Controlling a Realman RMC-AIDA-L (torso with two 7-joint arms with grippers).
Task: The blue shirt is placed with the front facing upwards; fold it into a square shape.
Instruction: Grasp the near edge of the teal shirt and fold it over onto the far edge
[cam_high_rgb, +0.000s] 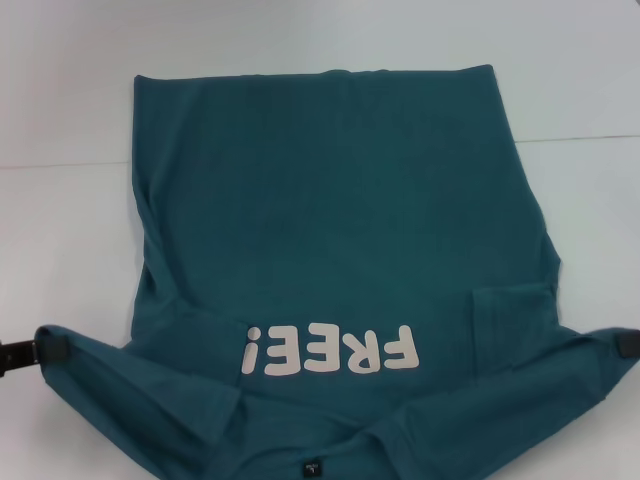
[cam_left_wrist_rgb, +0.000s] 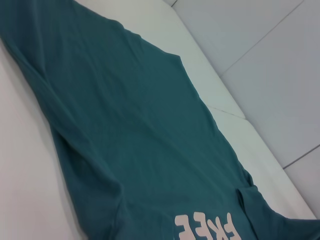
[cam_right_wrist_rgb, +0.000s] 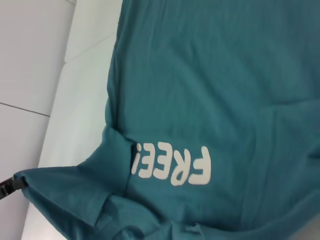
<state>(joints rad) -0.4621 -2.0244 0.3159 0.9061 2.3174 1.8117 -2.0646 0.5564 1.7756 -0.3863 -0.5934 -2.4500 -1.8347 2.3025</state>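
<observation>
Blue shirt (cam_high_rgb: 330, 230) lies front-up on the white tabletop (cam_high_rgb: 60, 100), long axis running near edge to far edge, collar nearest the robot, hem far. Left gripper (cam_high_rgb: 45, 348) and right gripper (cam_high_rgb: 622, 343) each clamp 1 sleeve tip, pulled outward.

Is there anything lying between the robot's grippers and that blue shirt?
No. The left gripper and right gripper each already pinch a sleeve tip of the blue shirt; only white table surrounds it.

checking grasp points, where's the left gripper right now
In the head view the left gripper sits at the near left, shut on the blue shirt at its left sleeve tip.
</observation>
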